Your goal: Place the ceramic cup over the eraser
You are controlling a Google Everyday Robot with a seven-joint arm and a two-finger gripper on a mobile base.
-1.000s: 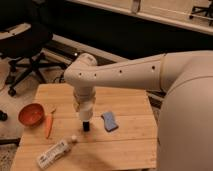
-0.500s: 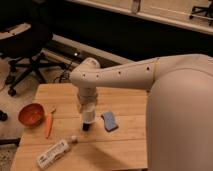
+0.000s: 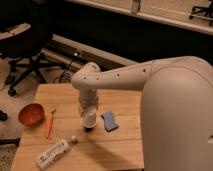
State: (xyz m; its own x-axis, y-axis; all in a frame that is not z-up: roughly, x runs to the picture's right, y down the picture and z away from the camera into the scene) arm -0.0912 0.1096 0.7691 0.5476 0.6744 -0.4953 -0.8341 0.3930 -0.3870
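Observation:
My gripper [image 3: 89, 114] hangs straight down from the arm over the middle of the wooden table [image 3: 125, 150]. It is partly open and empty, held low above the table. Just under its white body, the black fingers show above the table. The white body covers the fingers' upper part.
A blue folded pad [image 3: 109, 121] lies just right of the gripper. An orange-red bowl [image 3: 31, 114] and an orange carrot-like stick [image 3: 48, 125] lie at the left. A white tube [image 3: 52, 153] lies near the front left edge. An office chair [image 3: 25, 55] stands behind the table.
The gripper has moved down empty. Less of the black fingers shows below the gripper's white body than before. The arm now fills more of the right side.

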